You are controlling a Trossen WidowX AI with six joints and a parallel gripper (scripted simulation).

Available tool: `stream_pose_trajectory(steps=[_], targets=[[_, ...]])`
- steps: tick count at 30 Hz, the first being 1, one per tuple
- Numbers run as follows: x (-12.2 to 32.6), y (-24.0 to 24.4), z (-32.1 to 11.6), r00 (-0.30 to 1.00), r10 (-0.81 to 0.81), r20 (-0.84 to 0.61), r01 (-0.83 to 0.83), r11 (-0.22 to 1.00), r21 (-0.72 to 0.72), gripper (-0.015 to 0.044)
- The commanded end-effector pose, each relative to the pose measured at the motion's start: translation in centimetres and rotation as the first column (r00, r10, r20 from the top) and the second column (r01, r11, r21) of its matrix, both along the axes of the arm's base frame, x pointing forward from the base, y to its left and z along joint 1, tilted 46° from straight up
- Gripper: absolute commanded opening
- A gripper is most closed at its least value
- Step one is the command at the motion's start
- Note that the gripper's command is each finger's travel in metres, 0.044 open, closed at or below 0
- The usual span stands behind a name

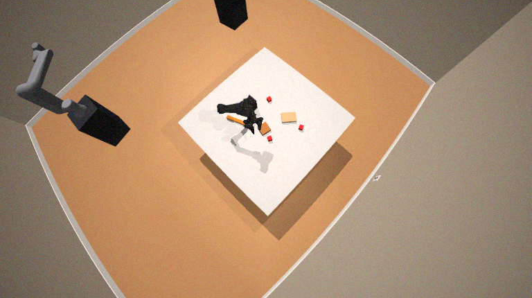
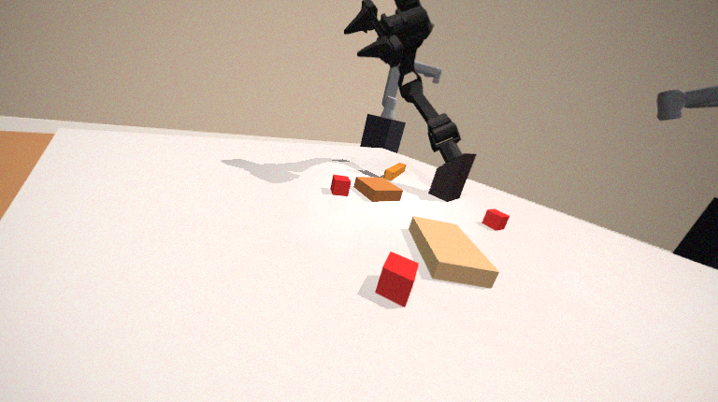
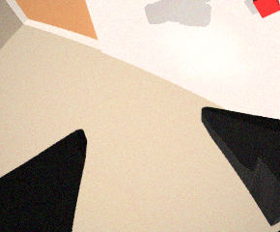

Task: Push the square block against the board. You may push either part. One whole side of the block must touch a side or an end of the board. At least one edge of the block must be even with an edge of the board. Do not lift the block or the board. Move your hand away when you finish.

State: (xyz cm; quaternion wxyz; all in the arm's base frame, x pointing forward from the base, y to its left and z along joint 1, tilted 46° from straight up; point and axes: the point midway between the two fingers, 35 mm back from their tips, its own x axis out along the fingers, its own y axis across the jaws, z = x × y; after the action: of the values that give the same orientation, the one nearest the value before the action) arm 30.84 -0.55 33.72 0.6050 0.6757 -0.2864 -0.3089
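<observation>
The brown square block [image 1: 265, 129] [image 2: 377, 185] lies flat on the white table [image 1: 267, 188] [image 2: 158, 296]. The tan rectangular board [image 1: 288, 116] [image 2: 453, 247] lies flat apart from it, with a gap between them. My gripper [image 1: 256, 130] [image 2: 351, 43] [image 3: 144, 124] is open and empty, with its fingers wide apart. It is raised high above the table and touches neither part. Neither the block nor the board shows in the wrist view.
One red cube [image 1: 269, 138] [image 2: 340, 185] lies close to the block. Another red cube [image 1: 300, 127] [image 2: 396, 279] lies close to the board. A third red cube [image 1: 269, 99] [image 2: 495, 219] lies farther off. An orange bar [image 1: 234, 118] [image 2: 394, 171] lies beyond the block, partly under the arm in the top view.
</observation>
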Motion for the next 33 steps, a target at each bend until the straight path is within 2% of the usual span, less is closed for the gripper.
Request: stream_pose_trajectory(steps=[1,5,15,24,33], targets=[[0.0,0.0,0.0,1.000,0.000,0.000,0.000,1.000,0.000,0.0374],[0.2,-0.5,-0.8,0.999,-0.005,-0.043,0.004,1.000,-0.018,0.0269],[0.6,-4.5,-6.2,0.940,-0.056,-0.335,0.022,0.994,-0.102,0.0006],[-0.8,-8.2,-11.6,0.805,-0.102,-0.585,0.037,0.992,-0.122,0.0000],[-3.8,-11.5,-16.8,0.602,-0.112,-0.791,0.065,0.994,-0.091,0.0000]])
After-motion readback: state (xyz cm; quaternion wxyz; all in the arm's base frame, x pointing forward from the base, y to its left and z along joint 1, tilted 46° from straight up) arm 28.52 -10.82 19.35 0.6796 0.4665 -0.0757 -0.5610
